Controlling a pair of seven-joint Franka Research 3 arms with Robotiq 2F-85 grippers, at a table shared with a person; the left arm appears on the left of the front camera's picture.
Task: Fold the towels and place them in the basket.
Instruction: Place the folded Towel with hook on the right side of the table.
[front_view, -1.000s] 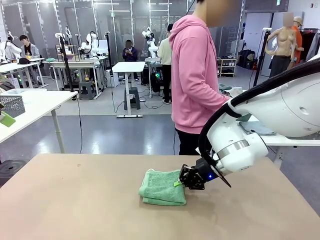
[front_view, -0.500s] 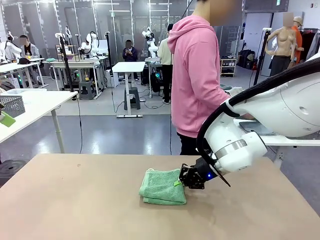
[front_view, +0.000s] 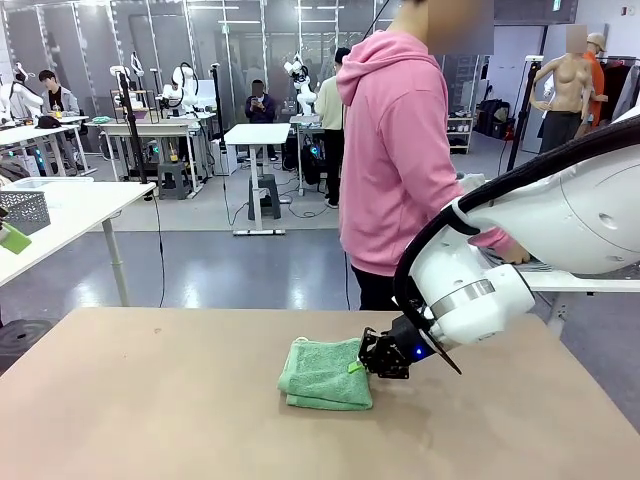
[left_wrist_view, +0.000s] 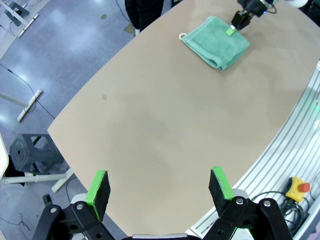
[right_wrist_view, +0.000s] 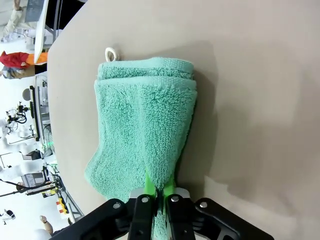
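Note:
A mint green towel (front_view: 325, 375) lies folded on the tan table (front_view: 150, 400), right of the middle. My right gripper (front_view: 364, 364) is shut on the towel's right edge, low over the table. In the right wrist view the green pads (right_wrist_view: 160, 186) pinch the towel (right_wrist_view: 145, 125) at its near end, and a small white loop (right_wrist_view: 111, 53) sticks out at the far corner. My left gripper (left_wrist_view: 159, 186) is open high above the table's left part, far from the towel (left_wrist_view: 216, 42) and from the right gripper (left_wrist_view: 235, 27). The basket is not on this table.
A person in a pink hoodie (front_view: 400, 150) stands at the far side, turned to the right, one hand (front_view: 508, 252) down behind my right arm. A grey mesh crate (front_view: 22, 210) sits on a neighbouring table at far left. The tabletop to the left is bare.
The person has leaned further right and lowered a hand behind my right arm. Both grippers and the towel have stayed put.

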